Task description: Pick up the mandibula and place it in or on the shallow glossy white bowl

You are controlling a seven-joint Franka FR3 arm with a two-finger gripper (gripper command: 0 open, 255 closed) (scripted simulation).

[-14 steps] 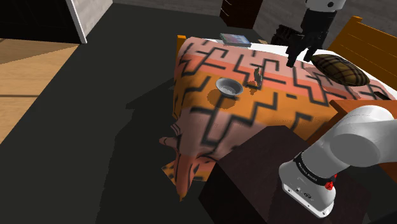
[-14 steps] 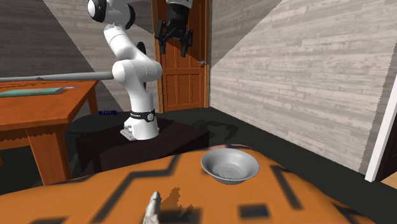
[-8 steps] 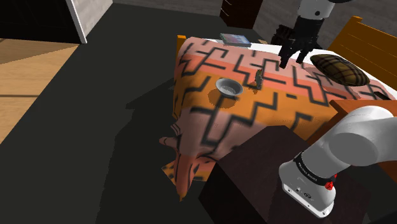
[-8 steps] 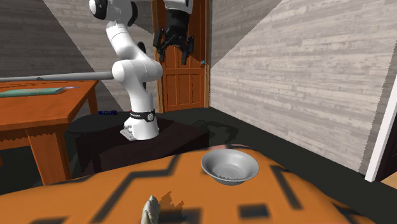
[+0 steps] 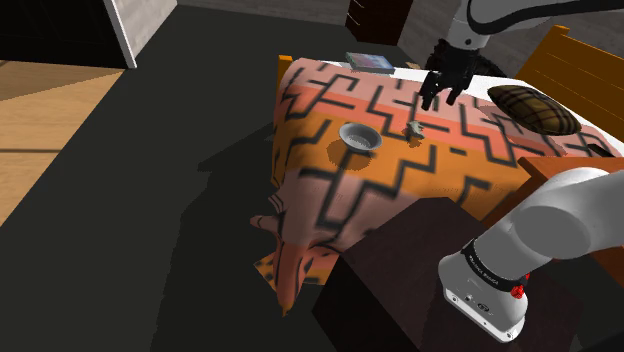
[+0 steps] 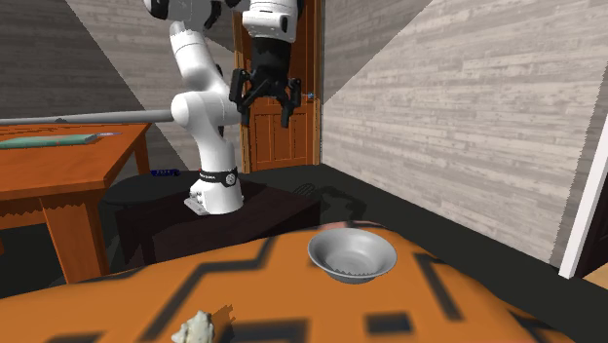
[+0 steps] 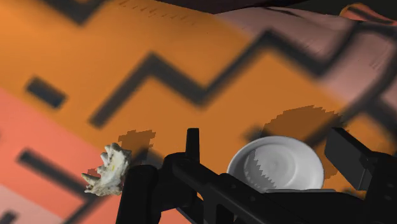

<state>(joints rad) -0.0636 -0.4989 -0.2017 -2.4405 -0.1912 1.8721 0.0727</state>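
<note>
The black gripper hangs in the air with its two fingers spread wide and nothing between them; it touches neither the bowl nor the bone. In the wrist view the shallow white bowl shows in the gap beyond the open fingers. The mandibula, a small pale jagged jawbone, lies off to the bowl's side, outside one finger. In the shoulder view the mandibula rests near the bowl on that view's right, apart from it. Both sit on the orange and pink zigzag blanket that drapes down past the bowl. The gripper hovers high on the robot's side of the bowl and the bone. Farther from the bowl lie a dark patterned pillow and a book. In the second exterior view the gripper hangs above and behind the bowl, before a wooden door, with the mandibula nearer the camera.
</note>
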